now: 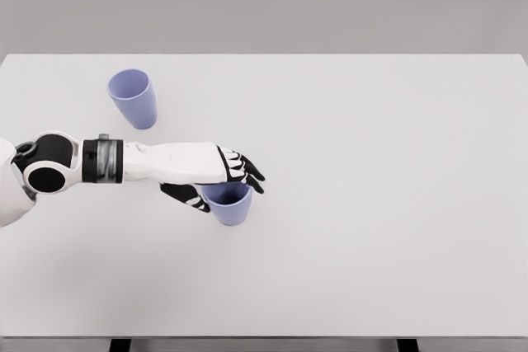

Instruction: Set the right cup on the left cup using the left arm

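Grasp step — the lavender plastic right cup (228, 205), mid white surface (371, 204), is wrapped by the left hand's (221, 180) fingers. Next, it'd be lifted and carried onto the matching lavender left cup (133, 98) — well apart.

The render is bright and evenly lit, with soft, diffuse light that gives no clear direction. The wide white matte table (371, 204) reads almost uniformly pale, free of glare or hot spots, and shadows on it are barely perceptible. The two lavender plastic cups (133, 98) show only gentle shading, darker inside their rims. The glossy white left arm (165, 161) carries mild grey gradients on its underside. Focus is sharp across the frame, with slight softness at edges and no noticeable distortion.
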